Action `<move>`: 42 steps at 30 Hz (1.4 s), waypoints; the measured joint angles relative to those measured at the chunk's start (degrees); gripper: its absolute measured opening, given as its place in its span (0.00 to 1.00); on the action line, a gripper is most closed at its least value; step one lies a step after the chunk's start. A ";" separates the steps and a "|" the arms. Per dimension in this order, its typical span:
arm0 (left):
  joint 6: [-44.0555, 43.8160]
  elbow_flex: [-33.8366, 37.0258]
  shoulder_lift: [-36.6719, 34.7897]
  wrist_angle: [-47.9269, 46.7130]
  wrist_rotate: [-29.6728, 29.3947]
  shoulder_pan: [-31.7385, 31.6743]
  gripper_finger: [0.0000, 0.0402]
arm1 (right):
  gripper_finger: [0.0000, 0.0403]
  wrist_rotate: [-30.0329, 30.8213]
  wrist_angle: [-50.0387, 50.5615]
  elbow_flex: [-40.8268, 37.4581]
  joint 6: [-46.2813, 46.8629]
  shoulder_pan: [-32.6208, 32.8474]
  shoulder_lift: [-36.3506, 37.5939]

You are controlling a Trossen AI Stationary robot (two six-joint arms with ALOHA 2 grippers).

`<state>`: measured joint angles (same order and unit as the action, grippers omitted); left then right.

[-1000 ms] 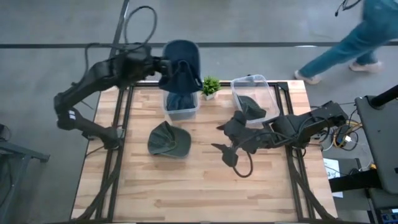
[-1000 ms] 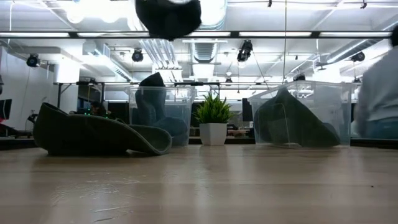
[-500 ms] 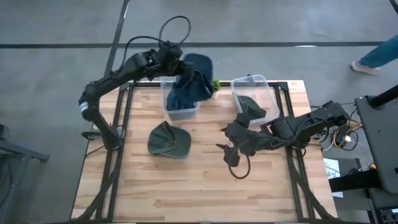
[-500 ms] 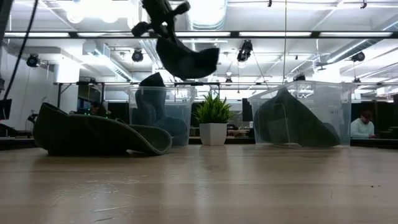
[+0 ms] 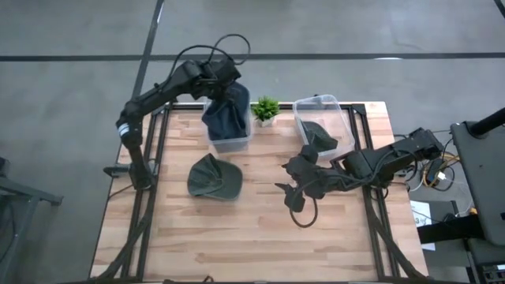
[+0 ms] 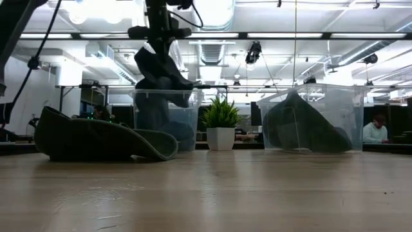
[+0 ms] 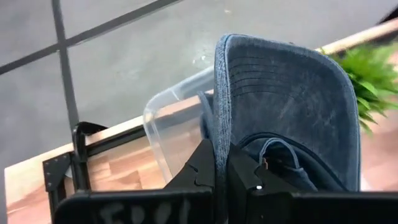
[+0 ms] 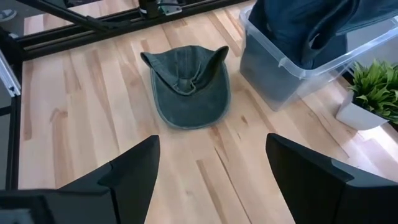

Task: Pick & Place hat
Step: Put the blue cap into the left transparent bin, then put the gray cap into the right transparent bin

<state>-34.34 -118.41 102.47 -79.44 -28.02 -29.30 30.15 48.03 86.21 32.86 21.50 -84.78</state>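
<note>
My left gripper (image 7: 221, 163) is pinched on the brim of a blue hat (image 5: 228, 106), holding it over the left bin (image 5: 229, 140). My right gripper (image 5: 290, 191) sits part open and empty, high over mid-table. I count two clear bins, one plant (image 5: 267, 109), and a green hat (image 5: 214, 177) loose on the wood. The low view shows the right bin (image 6: 315, 119) holds dark fabric; wrist views don't.

Blue hat (image 5: 227, 110) now lower, over bin (image 5: 229, 140).
</note>
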 joint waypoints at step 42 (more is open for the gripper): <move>1.76 -2.76 0.21 -4.82 -0.40 0.67 0.36 | 0.71 0.00 0.05 -0.79 -3.56 -0.06 2.02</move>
<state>-32.58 -121.17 102.67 -84.26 -28.42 -28.63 30.15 48.08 85.42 29.30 21.44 -82.76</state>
